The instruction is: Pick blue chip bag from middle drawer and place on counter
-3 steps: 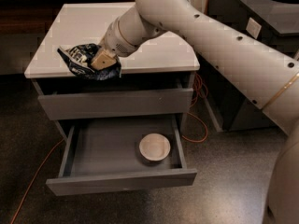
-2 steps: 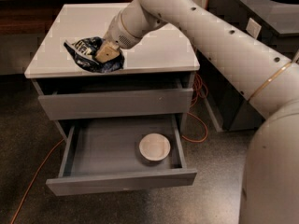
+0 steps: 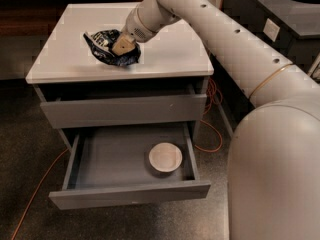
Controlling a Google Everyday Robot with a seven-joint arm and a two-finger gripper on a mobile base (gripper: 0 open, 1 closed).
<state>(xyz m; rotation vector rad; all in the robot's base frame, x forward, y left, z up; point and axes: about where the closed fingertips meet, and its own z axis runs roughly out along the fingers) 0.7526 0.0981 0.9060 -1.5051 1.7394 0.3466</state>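
The jaws are opening at the blue chip bag (image 3: 101,42), and the gripper (image 3: 122,45) has carried it from the front edge farther in over the counter (image 3: 170,59). The middle drawer (image 3: 112,156) hangs open with only a bowl (image 3: 165,157) inside. I think letting go has begun.

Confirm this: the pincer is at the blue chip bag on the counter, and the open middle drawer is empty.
Not empty: the camera view shows a round off-white bowl in the right part of the open middle drawer. The rest holds: the pincer is at the blue chip bag, which lies on the counter.
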